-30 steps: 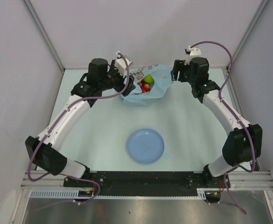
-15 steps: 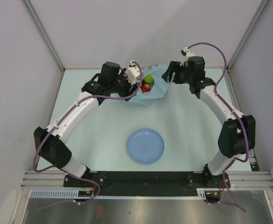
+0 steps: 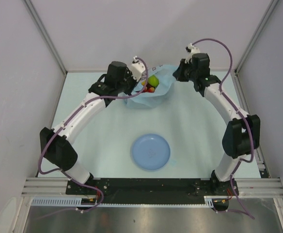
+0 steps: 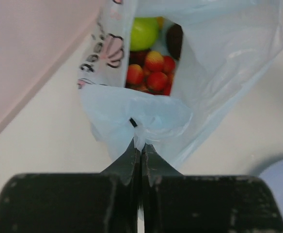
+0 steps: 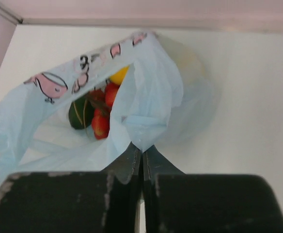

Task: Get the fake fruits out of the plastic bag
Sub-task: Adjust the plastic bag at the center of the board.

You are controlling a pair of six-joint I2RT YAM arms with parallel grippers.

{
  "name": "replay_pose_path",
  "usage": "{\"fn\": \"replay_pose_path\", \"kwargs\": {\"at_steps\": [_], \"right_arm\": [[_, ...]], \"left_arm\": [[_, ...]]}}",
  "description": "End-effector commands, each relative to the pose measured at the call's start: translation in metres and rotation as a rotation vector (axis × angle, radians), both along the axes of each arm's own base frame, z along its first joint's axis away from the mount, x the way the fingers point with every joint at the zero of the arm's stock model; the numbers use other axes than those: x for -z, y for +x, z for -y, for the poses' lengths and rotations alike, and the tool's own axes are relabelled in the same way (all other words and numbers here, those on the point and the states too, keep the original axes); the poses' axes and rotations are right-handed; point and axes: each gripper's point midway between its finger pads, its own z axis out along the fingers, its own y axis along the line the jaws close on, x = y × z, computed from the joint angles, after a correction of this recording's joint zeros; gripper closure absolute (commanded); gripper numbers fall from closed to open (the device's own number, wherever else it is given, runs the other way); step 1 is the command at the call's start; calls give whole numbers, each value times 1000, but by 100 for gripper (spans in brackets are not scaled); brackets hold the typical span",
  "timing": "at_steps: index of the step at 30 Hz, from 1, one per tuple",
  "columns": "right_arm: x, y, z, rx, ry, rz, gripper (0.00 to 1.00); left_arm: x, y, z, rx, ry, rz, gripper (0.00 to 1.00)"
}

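- We see a crinkly pale-blue plastic bag (image 3: 149,97) with fake fruits (image 4: 149,68) inside.
- Its mouth faces up, stretched left-right.
- The left end effector (image 4: 140,145) and right end effector (image 5: 142,148) each pinch its rim.

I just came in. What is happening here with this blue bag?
The left hand is shut on one edge of the plastic bag at its mouth, and the right hand on the opposite edge. The fake fruits, among them a green apple and red grapes, are still inside. The blue plate nearer the arms has nothing on it.
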Motion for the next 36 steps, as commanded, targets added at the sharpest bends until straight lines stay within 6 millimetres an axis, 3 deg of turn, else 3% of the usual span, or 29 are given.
{"fn": "replay_pose_path", "kwargs": {"at_steps": [1, 2, 3, 4, 5, 6, 7, 8, 9, 10, 12, 13, 14, 15, 16, 17, 18, 19, 20, 22, 23, 25, 26, 28, 30, 32, 34, 35, 36], "right_arm": [[-62, 69, 11, 85, -22, 227, 100], [-108, 82, 12, 97, -7, 332, 100], [-94, 104, 14, 116, -18, 328, 100], [-110, 115, 18, 130, -16, 371, 100], [-146, 123, 20, 144, -4, 457, 100], [-141, 139, 24, 167, -14, 464, 100], [-147, 147, 26, 182, -7, 485, 100], [-156, 153, 33, 199, 0, 507, 100], [-193, 151, 39, 227, 20, 587, 100], [-191, 158, 40, 240, 11, 598, 100], [-212, 155, 47, 255, -8, 675, 100], [-227, 148, 50, 253, -11, 707, 100], [-235, 143, 51, 248, -16, 726, 100], [-241, 138, 55, 233, -25, 739, 100], [-221, 141, 56, 217, -69, 706, 100], [-243, 122, 61, 209, -78, 743, 100], [-243, 118, 64, 200, -93, 769, 100], [-209, 118, 66, 183, -151, 719, 100], [-226, 99, 70, 180, -168, 771, 100], [-207, 83, 67, 132, -212, 751, 100], [-175, 66, 68, 98, -264, 691, 100], [-137, 43, 64, 47, -298, 620, 100], [-84, 26, 64, 4, -335, 504, 100], [-68, -11, 63, -41, -345, 447, 100], [-26, -45, 69, -53, -344, 294, 100], [-3, -66, 75, -49, -337, 189, 96], [-7, -79, 72, -76, -328, 185, 80], [-17, -85, 67, -93, -322, 211, 60], [-28, -88, 63, -102, -317, 248, 51]], "left_arm": [[-81, 62, -20, -206, -100, 256, 100], [-99, 79, -19, -219, -114, 295, 100], [-105, 91, -20, -230, -120, 309, 99], [-115, 105, -30, -257, -131, 329, 100], [-132, 125, -26, -259, -161, 363, 100], [-143, 134, -28, -264, -180, 383, 100], [-155, 145, -33, -276, -210, 402, 100], [-198, 146, -32, -268, -259, 481, 100], [-191, 161, -26, -260, -260, 480, 100], [-204, 164, -24, -255, -273, 512, 100], [-248, 154, -26, -238, -337, 619, 99], [-260, 148, -24, -231, -355, 653, 100], [-257, 150, -19, -204, -370, 672, 100], [-283, 127, -22, -171, -405, 718, 100], [-282, 122, -20, -160, -418, 713, 100], [-257, 123, -19, -158, -407, 663, 100], [-247, 119, -19, -158, -407, 629, 100], [-255, 98, -22, -141, -441, 618, 100], [-202, 100, -19, -145, -400, 509, 100], [-167, 81, -17, -123, -387, 431, 100], [-127, 66, -20, -123, -363, 362, 100], [-96, 44, -19, -107, -349, 296, 100], [-71, 23, -20, -88, -327, 236, 100], [-52, 2, -18, -73, -326, 173, 100], [-32, -25, -18, -41, -324, 108, 100], [-13, -44, -15, -17, -307, 61, 100], [-12, -57, -12, -2, -308, 55, 100], [-13, -60, -11, 2, -311, 48, 100], [-16, -61, -9, 4, -317, 46, 100]]}}
